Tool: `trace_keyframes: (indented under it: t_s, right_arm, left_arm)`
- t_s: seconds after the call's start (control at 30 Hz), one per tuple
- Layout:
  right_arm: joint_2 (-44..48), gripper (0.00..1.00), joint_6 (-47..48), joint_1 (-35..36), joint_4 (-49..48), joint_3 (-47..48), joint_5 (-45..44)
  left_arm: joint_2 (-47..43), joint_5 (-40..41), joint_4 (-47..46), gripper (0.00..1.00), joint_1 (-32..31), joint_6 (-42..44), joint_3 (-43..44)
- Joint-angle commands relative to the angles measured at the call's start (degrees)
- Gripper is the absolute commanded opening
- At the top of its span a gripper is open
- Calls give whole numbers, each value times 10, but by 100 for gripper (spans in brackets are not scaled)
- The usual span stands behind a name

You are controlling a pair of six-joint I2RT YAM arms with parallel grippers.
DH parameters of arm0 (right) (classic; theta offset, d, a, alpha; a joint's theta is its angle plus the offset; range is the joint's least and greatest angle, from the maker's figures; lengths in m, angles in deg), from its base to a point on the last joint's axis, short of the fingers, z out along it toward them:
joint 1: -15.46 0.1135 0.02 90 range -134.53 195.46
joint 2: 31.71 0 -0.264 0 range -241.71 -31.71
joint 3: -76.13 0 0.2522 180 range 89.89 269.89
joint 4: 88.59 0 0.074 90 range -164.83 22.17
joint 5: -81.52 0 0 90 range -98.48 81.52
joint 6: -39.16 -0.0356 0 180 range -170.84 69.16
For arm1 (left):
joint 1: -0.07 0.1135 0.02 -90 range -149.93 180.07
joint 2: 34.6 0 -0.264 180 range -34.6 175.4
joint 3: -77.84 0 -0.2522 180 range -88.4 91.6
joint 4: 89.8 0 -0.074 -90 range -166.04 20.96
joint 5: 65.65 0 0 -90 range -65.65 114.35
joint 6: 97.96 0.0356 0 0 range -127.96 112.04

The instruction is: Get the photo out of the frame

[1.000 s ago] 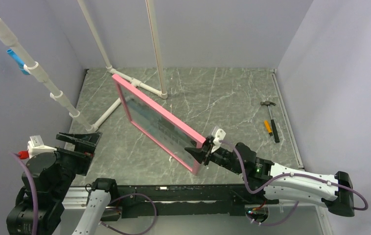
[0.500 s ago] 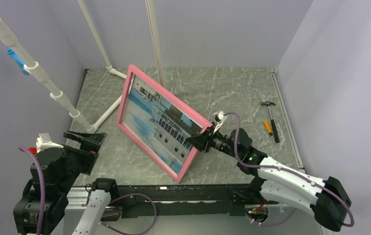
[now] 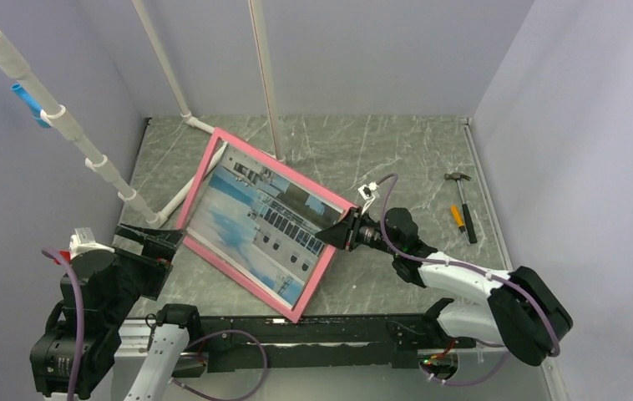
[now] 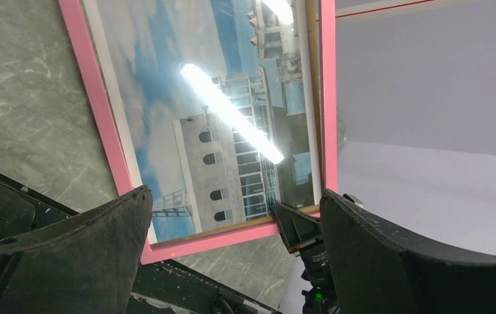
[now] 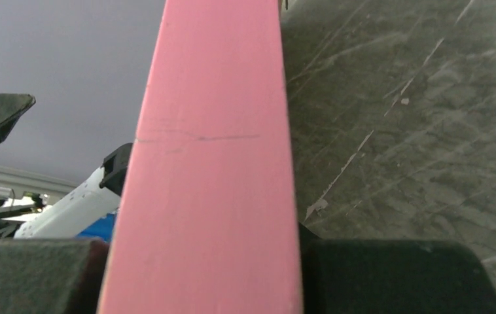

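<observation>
Over the grey marbled tabletop (image 3: 397,150), my right claw (image 3: 338,235) clamps the tilted thin pink rectangular frame (image 3: 200,177) at its 3 o'clock edge, with the blue-sky building photo (image 3: 255,225) inside. At 8 o'clock my left claw (image 3: 148,246) gapes apart.

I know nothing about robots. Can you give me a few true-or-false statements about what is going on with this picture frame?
1. The right claw is clamped on the edge of the pink frame. True.
2. The left claw grips the frame too. False: it is wide open and apart from the frame.
3. The photo is already out of the frame. False: it sits inside it, face up.
4. A hammer lies on the table, to the right and clear of the frame. True.
</observation>
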Motion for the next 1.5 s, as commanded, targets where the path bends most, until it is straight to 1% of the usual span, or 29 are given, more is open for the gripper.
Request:
trace_keyframes:
  t_s: [0.0, 0.17, 0.23, 0.33, 0.5, 0.63, 0.67, 0.73, 0.83, 0.93, 1.0, 1.07, 1.1, 1.2, 1.27, 1.37, 1.47]
  right_arm:
    - [-43, 0, -21, 9, 6, -1, 58]
    - [-114, 0, -42, 7, 21, 24, 42]
    - [-131, 0, -55, 2, 23, 24, 21]
    - [-162, 0, -58, -11, 80, 44, -5]
    - [-208, 0, -77, -38, 92, 41, -9]
    - [-232, 0, -61, -49, 98, 39, -11]
    - [-238, 5, -54, -51, 103, 41, -14]
    - [-242, 21, -38, -51, 119, 46, -23]
    - [-241, 37, -8, -51, 168, 63, -44]
    - [-233, 56, 17, -52, 220, 80, -71]
    - [-230, 68, 31, -52, 263, 93, -90]
    - [-224, 76, 45, -51, 312, 104, -114]
    - [-219, 80, 53, -52, 333, 109, -126]
    - [-186, 87, 78, -51, 394, 115, -167]
    - [-160, 92, 96, -51, 434, 120, -192]
    - [-127, 95, 123, -51, 491, 129, -218]
    - [-94, 95, 163, -48, 536, 146, -251]
  left_arm:
    - [-9, -13, -19, 100, -1, 2, -7]
    - [-11, -15, -19, 100, -1, 0, -11]
    - [-12, -18, -20, 100, -2, 0, -12]
    - [-12, -19, -16, 99, -1, 1, -12]
    - [-18, -20, -13, 99, -2, 0, -15]
    - [-25, -14, -12, 99, -1, 0, -25]
    - [-27, -13, -13, 99, -1, 1, -29]
    - [-29, -14, -17, 100, -1, 6, -44]
    - [-21, -22, -24, 99, -1, 21, -72]
    - [-10, -23, -24, 99, -1, 30, -107]
    - [-5, -24, -28, 99, -1, 31, -139]
    - [3, -35, -41, 99, -1, 27, -180]
    - [10, -48, -48, 99, -1, 24, -196]
    - [35, -81, -76, 99, -1, 24, -246]
    - [49, -84, -84, 99, -1, 19, -271]
    - [63, -68, -89, 99, -1, 11, -294]
    - [70, -52, -100, 99, -1, 3, -317]
